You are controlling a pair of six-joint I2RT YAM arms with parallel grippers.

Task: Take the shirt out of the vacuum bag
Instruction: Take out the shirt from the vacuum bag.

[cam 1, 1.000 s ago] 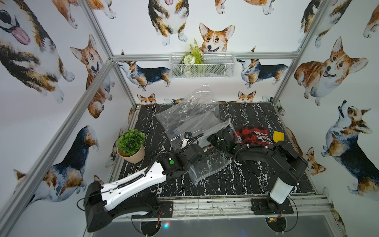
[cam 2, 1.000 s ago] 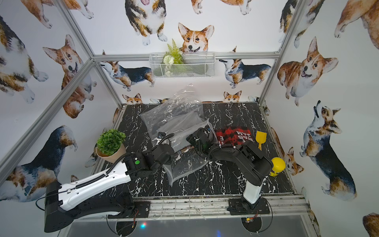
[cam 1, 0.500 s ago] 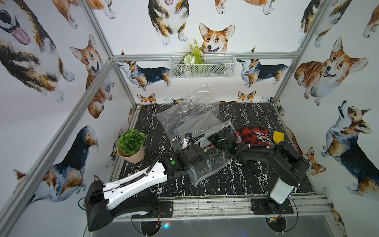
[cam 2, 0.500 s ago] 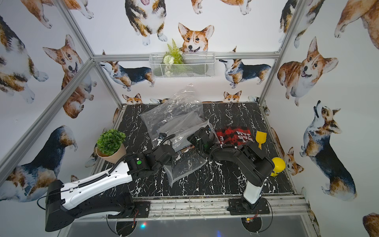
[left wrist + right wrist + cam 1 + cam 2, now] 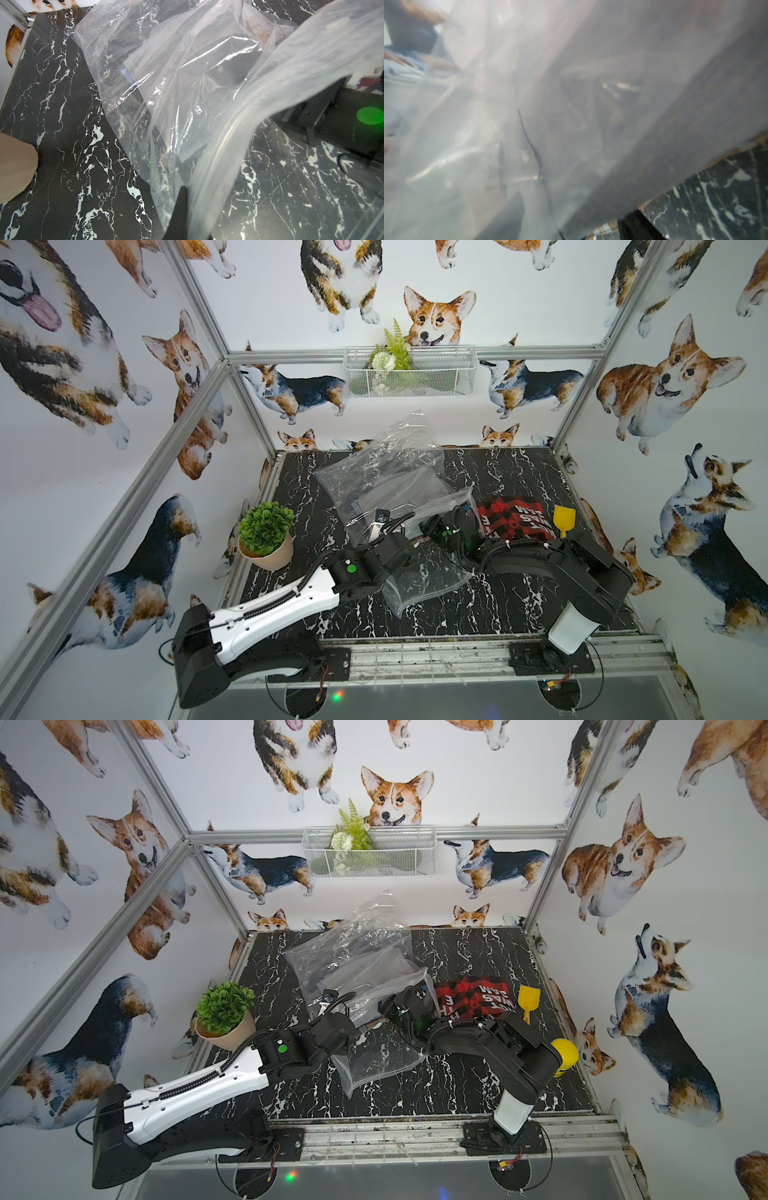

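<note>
The vacuum bag (image 5: 390,481) is a big crinkled clear sheet lying across the middle of the black marble table in both top views, and its zip edge (image 5: 428,593) reaches toward the front. The shirt (image 5: 513,517), red and black plaid with white lettering, lies on the table just right of the bag. My left gripper (image 5: 376,531) is shut on the bag's edge; in the left wrist view one black finger (image 5: 181,207) shows beside the stretched film. My right gripper (image 5: 434,526) is open at the bag's right edge next to the shirt. Blurred film covers one of its fingers (image 5: 512,216).
A potted plant (image 5: 266,535) stands at the left edge of the table. A yellow scoop (image 5: 564,520) lies right of the shirt, and a yellow ball (image 5: 564,1054) sits behind the right arm. A wire basket (image 5: 409,373) hangs on the back wall.
Hardly anything differs. Both arms stay at the bag, the left still holding its edge, and the shirt has not moved.
</note>
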